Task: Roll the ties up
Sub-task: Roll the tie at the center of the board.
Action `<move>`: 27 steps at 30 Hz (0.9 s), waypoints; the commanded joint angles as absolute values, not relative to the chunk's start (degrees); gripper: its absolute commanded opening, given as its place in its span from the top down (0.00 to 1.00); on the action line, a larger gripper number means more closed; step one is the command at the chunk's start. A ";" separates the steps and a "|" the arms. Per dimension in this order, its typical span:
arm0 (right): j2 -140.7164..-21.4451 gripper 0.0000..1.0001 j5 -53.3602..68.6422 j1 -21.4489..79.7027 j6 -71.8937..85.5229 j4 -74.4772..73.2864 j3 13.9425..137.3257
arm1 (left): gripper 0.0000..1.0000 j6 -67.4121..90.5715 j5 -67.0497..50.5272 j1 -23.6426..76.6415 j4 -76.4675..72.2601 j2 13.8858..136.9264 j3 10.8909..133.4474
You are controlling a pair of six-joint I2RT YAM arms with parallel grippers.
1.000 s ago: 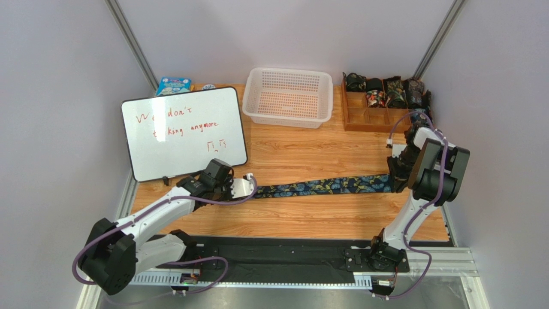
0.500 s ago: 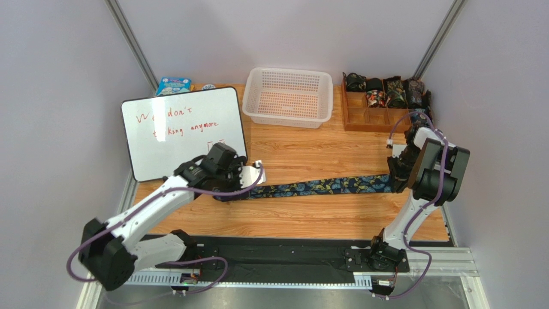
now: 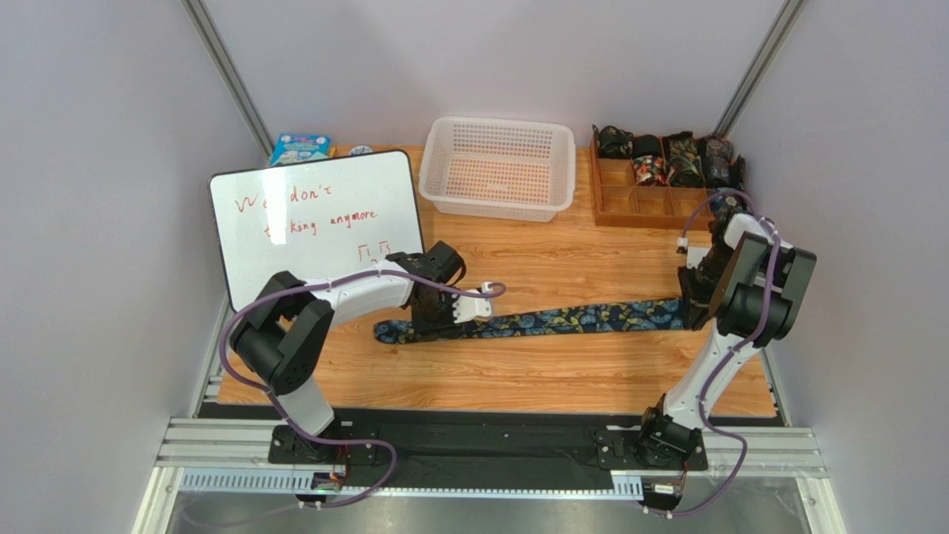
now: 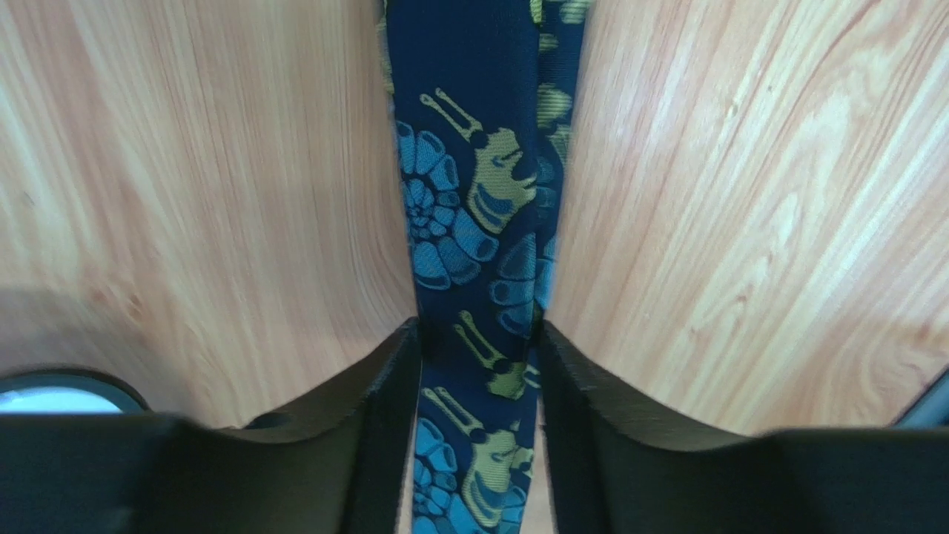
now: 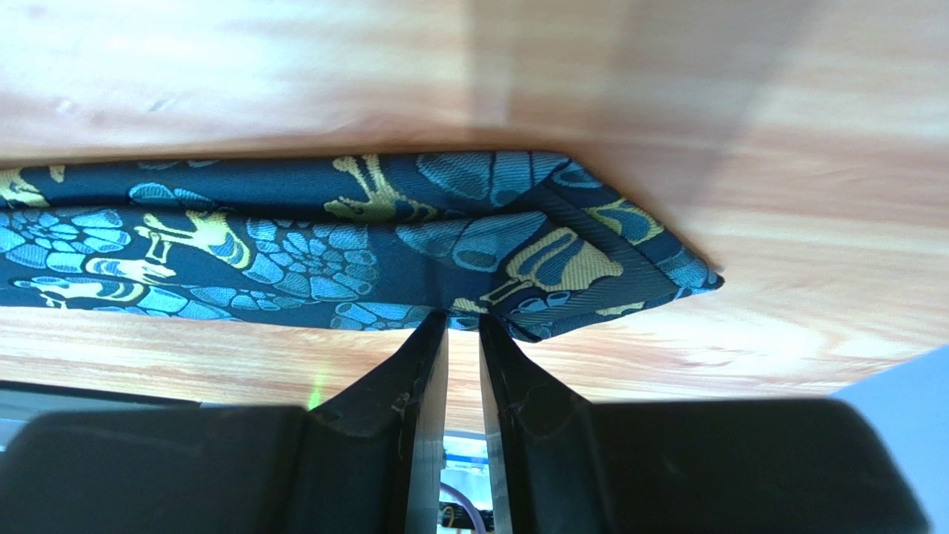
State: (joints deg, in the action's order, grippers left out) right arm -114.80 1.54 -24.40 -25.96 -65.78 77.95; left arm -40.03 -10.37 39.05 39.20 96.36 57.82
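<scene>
Two end effectors: left end effector [image 4: 476, 339] stands parted, jaws astride the tie [image 3: 579, 320]; right end effector [image 5: 459, 320] is pinched on its wide pointed end
Tie: flat along the surface [image 3: 535, 378], between the arms
Just changed: left arm released the narrow tip [image 3: 385, 330] and moved inward along the strip
Meaning: likely a re-grip; no roll yet
Against a second ago: tip was covered, now bare; right side unchanged

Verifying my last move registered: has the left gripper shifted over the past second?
Yes. The left gripper moved right along the tie, from below the whiteboard's lower right corner to clear of it.
</scene>
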 commanded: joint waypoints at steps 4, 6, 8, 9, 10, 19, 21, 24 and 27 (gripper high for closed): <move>-121.02 0.78 0.09 -27.42 -27.16 -59.77 84.02 | 0.70 -42.97 -6.77 41.31 32.43 100.63 61.17; -121.11 0.78 -1.65 -27.77 -27.42 -59.77 84.37 | 0.84 -44.12 -5.20 41.31 30.43 100.20 60.21; -121.11 0.78 -2.02 -28.30 -27.68 -59.68 84.46 | 0.86 -44.73 -4.31 41.40 28.84 99.32 58.10; -121.29 0.78 -2.46 -28.39 -27.60 -59.59 84.46 | 0.86 -45.08 -3.87 41.40 27.96 98.36 57.49; -121.38 0.78 -2.46 -28.65 -27.77 -59.50 84.55 | 0.87 -45.09 -3.87 41.40 27.95 98.00 56.70; -121.90 0.78 -3.08 -29.62 -28.39 -58.89 85.17 | 0.72 -44.29 -7.38 40.96 33.48 91.23 55.28; -122.17 0.78 -2.99 -29.62 -28.48 -58.89 85.17 | 0.72 -44.56 -7.47 40.87 34.53 90.00 55.11; -122.25 0.78 -3.08 -29.62 -28.65 -58.80 85.17 | 0.73 -45.35 -7.56 40.70 36.03 89.30 54.84; -122.26 0.78 -2.99 -29.71 -28.65 -58.71 85.17 | 0.77 -46.49 -7.12 40.43 36.56 89.21 53.88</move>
State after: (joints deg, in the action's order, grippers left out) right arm -119.24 -1.58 -28.84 -26.85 -67.24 84.88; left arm -44.18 -6.28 40.93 33.91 90.83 54.98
